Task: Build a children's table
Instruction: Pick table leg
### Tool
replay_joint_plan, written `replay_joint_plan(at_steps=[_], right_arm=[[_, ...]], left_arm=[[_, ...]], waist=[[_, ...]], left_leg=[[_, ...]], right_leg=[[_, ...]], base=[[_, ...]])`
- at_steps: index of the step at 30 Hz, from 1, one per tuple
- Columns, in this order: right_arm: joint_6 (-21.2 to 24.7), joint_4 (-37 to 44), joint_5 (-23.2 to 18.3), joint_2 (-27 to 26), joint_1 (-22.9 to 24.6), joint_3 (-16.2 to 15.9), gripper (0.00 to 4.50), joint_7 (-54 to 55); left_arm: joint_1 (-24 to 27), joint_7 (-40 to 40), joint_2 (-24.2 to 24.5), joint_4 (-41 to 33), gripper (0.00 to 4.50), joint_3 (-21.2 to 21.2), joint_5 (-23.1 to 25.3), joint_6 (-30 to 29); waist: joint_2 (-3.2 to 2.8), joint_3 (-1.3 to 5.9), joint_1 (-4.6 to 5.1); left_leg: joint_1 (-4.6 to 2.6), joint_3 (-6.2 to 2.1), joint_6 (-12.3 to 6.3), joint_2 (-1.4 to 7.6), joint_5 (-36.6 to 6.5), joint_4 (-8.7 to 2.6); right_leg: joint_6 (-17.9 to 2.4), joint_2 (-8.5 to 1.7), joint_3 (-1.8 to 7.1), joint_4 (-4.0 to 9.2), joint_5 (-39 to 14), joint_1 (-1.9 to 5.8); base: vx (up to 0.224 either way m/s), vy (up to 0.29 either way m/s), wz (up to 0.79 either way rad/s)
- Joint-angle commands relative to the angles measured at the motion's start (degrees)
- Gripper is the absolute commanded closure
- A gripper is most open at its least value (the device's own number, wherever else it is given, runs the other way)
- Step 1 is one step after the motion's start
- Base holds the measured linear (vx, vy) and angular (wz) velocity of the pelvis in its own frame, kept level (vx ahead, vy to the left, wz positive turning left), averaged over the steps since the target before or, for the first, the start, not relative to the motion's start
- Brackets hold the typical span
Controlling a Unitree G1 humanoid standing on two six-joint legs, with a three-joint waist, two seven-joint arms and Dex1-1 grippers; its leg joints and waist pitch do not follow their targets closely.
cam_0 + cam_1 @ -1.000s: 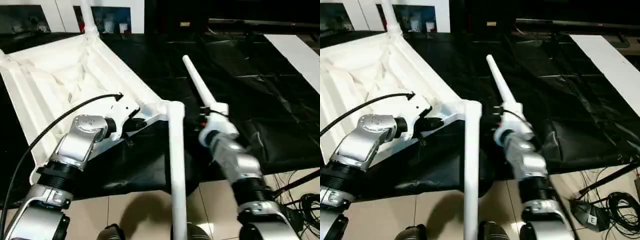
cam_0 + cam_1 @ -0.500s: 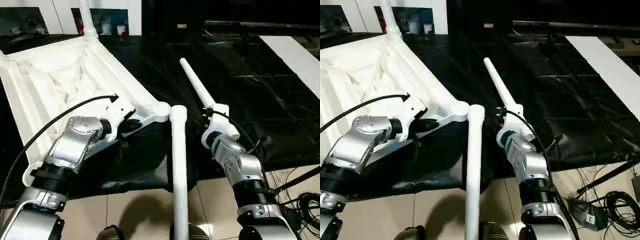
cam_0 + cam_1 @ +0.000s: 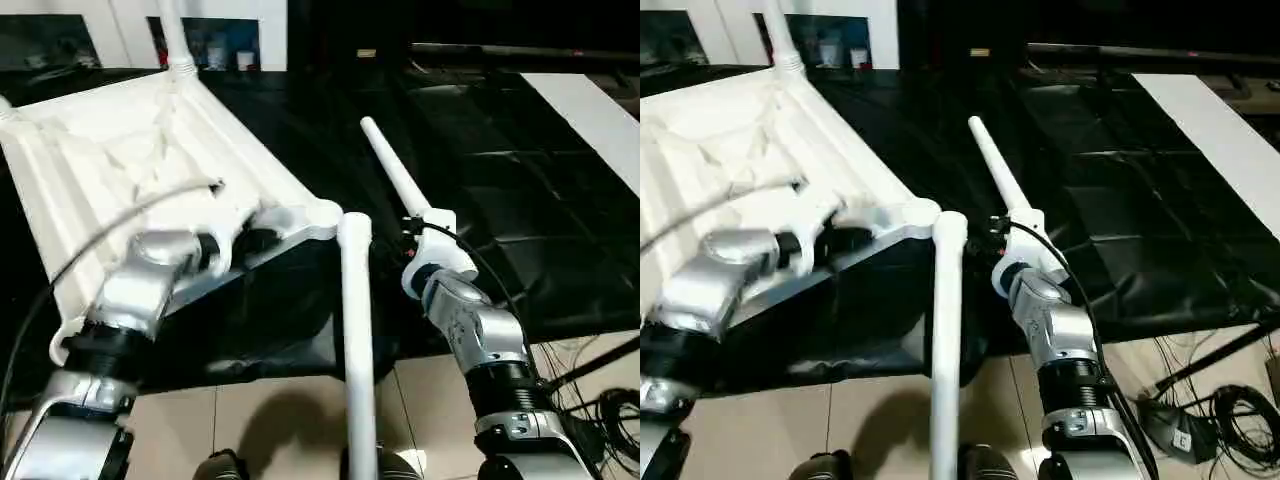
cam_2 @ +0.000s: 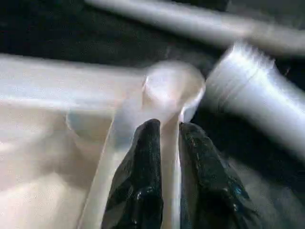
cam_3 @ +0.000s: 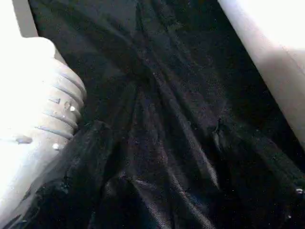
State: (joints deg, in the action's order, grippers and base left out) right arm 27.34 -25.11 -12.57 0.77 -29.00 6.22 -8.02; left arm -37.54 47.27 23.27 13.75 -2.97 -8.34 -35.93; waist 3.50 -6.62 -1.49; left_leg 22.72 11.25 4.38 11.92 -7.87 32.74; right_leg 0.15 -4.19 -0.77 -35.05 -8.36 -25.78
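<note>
Left jaws pinch the tabletop (image 3: 110, 160) rim.

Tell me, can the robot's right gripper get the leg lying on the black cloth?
Probably yes. The right gripper is already right at that leg, and nothing lies between them, though its grip is hidden.
</note>
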Motion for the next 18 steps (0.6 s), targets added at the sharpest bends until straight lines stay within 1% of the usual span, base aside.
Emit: replay_joint_plan(at_steps=[1,2,3,4,5,6,8,9,10,11,12,13,14,16,17,18], right_arm=[[1.3,-0.2,0.6,0.0,1.1,-0.7,0.62,0.2],[1.3,-0.2,0.6,0.0,1.1,-0.7,0.62,0.2],[1.3,-0.3,0.6,0.0,1.0,-0.7,0.62,0.2],[1.3,-0.3,0.7,0.1,1.0,-0.7,0.62,0.2],[1.3,-0.3,0.7,0.1,1.0,-0.7,0.62,0.2],[1.3,-0.4,0.7,0.0,1.0,-0.7,0.62,0.3],[1.3,-0.4,0.8,0.0,1.0,-0.7,0.62,0.3],[1.3,-0.5,0.8,0.0,1.0,-0.8,0.62,0.3],[1.3,-0.5,0.9,0.0,1.0,-0.8,0.62,0.3],[1.3,-0.5,0.9,0.0,0.9,-0.8,0.62,0.3],[1.3,-0.6,0.9,0.0,0.8,-0.9,0.62,0.3],[1.3,-0.6,0.9,0.0,0.8,-0.9,0.62,0.4],[1.3,-0.7,0.9,0.0,0.8,-0.9,0.62,0.4],[1.2,-0.7,0.9,0.0,0.8,-0.9,0.62,0.3],[1.2,-0.7,0.9,0.0,0.8,-1.0,0.62,0.3],[1.2,-0.7,0.9,0.0,0.8,-1.0,0.62,0.4]], left_arm=[[0.0,2.8,-0.3,-4.6,3.38,-1.0,-3.4,-7.8],[0.0,2.8,-0.3,-4.6,3.35,-1.0,-3.4,-7.8],[0.4,4.4,0.0,-6.7,3.10,-2.1,-4.6,-10.0],[0.8,4.7,-0.3,-8.6,3.10,-2.7,-5.6,-12.5],[1.0,4.5,-0.7,-9.4,3.00,-2.8,-6.2,-13.7],[1.1,3.7,-1.8,-10.5,2.96,-2.8,-7.4,-16.6],[1.5,3.2,-2.6,-10.7,2.79,-3.2,-7.7,-18.2],[1.8,2.0,-3.3,-10.6,2.66,-3.6,-7.4,-19.7],[2.5,1.0,-3.7,-10.1,2.66,-4.6,-6.5,-20.4],[2.6,0.9,-3.7,-10.0,2.58,-4.8,-6.4,-20.5],[3.4,-0.7,-3.9,-9.6,2.56,-6.4,-4.7,-21.5],[3.5,-1.0,-3.9,-9.7,2.55,-6.6,-4.6,-22.1],[4.1,-1.6,-4.1,-10.6,2.39,-7.7,-4.6,-23.8],[4.6,-1.9,-4.2,-11.6,2.16,-8.4,-4.8,-25.5],[5.0,-2.2,-4.3,-11.9,2.16,-9.0,-4.6,-26.2],[5.5,-2.9,-4.5,-12.1,2.16,-9.9,-4.0,-26.6]], waist=[[-1.08,5.09,-0.32],[-1.13,5.11,-0.42],[-1.09,5.09,-0.48],[-1.15,5.12,-0.49],[-0.99,5.12,-0.48],[-0.99,5.20,-0.45],[-1.00,5.13,-0.64],[-0.88,5.14,-0.57],[-0.96,5.17,-0.57],[-0.88,5.13,-0.53],[-0.86,5.14,-0.53],[-0.85,5.20,-0.51],[-0.83,5.23,-0.47],[-0.92,5.20,-0.54],[-1.00,5.27,-0.57],[-0.99,5.16,-0.58]], left_leg=[[-1.58,0.02,1.71,0.03,-14.9,-2.96],[-1.53,-0.09,1.59,0.05,-14.6,-2.99],[-1.45,0.00,1.54,-0.05,-14.5,-2.97],[-1.43,-0.01,1.54,-0.07,-14.4,-2.96],[-1.36,0.05,1.40,-0.08,-14.0,-2.95],[-1.42,0.09,1.49,-0.05,-13.9,-2.86],[-1.40,0.11,1.18,-0.17,-13.9,-2.84],[-1.17,0.02,1.21,-0.22,-13.9,-2.90],[-1.18,-0.02,1.32,-0.16,-14.0,-2.91],[-1.24,0.00,1.24,-0.19,-14.3,-2.87],[-1.11,-0.08,1.22,-0.19,-14.4,-2.95],[-1.16,-0.12,1.29,-0.16,-14.3,-2.92],[-1.18,-0.09,1.26,-0.16,-14.2,-2.90],[-1.30,-0.05,1.20,-0.17,-14.2,-2.87],[-1.35,-0.10,1.27,-0.06,-14.2,-2.88],[-1.29,-0.12,1.22,-0.08,-14.4,-2.93]], right_leg=[[-9.7,-1.52,1.17,3.69,-13.2,3.22],[-9.7,-1.58,1.15,3.67,-13.1,3.28],[-9.5,-1.48,1.14,3.78,-13.2,3.26],[-9.4,-1.45,1.15,3.71,-13.0,3.30],[-9.4,-1.36,1.15,3.73,-12.2,3.35],[-9.6,-1.38,1.17,3.55,-11.8,3.40],[-9.4,-1.36,1.15,3.82,-12.2,3.34],[-9.0,-1.35,1.09,3.83,-12.9,3.55],[-8.7,-1.36,1.07,3.83,-13.2,3.57],[-8.2,-1.33,1.06,4.05,-14.0,3.44],[-7.7,-1.35,1.03,4.12,-14.8,3.51],[-7.4,-1.33,1.02,4.09,-14.9,3.48],[-7.4,-1.29,1.04,4.08,-14.7,3.45],[-7.7,-1.27,1.05,4.13,-14.5,3.31],[-7.9,-1.30,1.04,4.01,-14.1,3.33],[-7.9,-1.26,0.99,4.08,-14.3,3.30]], base=[[0.000,0.000,0.00],[0.000,0.000,0.00],[0.000,0.000,0.00],[0.000,0.000,0.00],[0.000,0.000,0.00],[0.000,0.000,0.00],[0.000,0.000,0.00],[0.000,0.000,0.00],[0.000,0.000,0.00],[0.000,0.000,0.00],[0.000,0.000,0.00],[0.000,0.000,0.00],[0.000,0.000,0.00],[0.000,0.000,0.00],[0.000,0.000,0.00],[0.000,0.000,0.00]])
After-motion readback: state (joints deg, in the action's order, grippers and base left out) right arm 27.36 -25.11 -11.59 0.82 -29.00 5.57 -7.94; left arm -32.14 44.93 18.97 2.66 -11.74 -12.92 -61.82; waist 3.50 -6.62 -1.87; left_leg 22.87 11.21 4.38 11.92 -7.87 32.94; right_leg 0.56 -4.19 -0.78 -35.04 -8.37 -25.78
